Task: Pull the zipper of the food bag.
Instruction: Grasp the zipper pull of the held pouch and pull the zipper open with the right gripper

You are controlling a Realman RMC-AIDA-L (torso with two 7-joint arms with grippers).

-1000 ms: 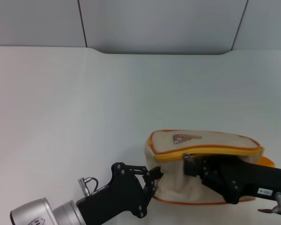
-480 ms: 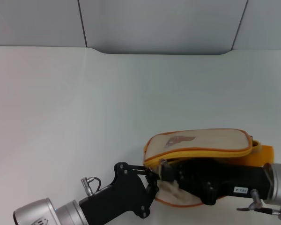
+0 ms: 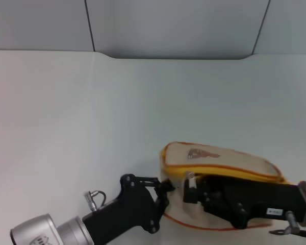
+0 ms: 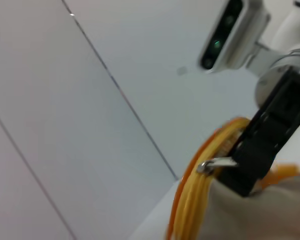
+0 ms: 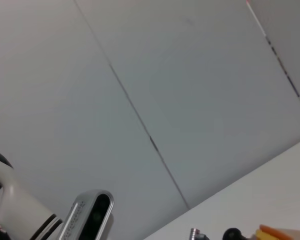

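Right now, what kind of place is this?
Probably a robot test bench: a plain white tabletop, grey panelled wall, and only a small beige canvas food bag between the left gripper and right gripper.

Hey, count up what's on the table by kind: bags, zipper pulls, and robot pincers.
Food bag: 1
Zipper pull tab: 1
Pincers: 2, left pincer at the bag's left end, right pincer at the zipper
Total: 4
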